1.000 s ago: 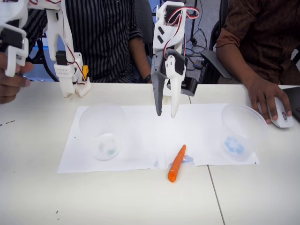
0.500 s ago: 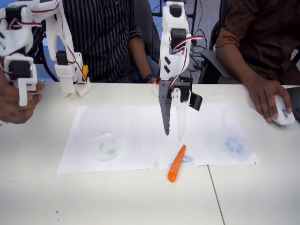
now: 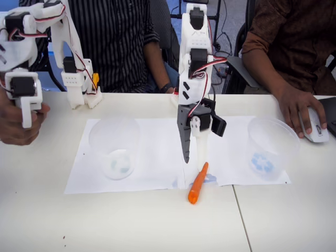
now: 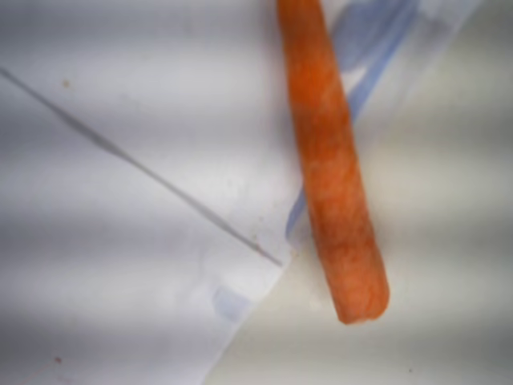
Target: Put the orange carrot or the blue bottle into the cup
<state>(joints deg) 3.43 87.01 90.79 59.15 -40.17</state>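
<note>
Carrot (image 3: 198, 184) lies just below the narrowly parted, empty tool (image 3: 193, 161), long axis running toward the bench front.

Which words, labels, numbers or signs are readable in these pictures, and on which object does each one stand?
No readable words or numbers.
Blue recycling-like sign at the base of the right clear cup, fixed view: a symbol, no letters.
Pale teal blotch at the base of the left cup: too blurred to read.
Blue marks on the paper beside the orange carrot, wrist view: not legible.
</note>
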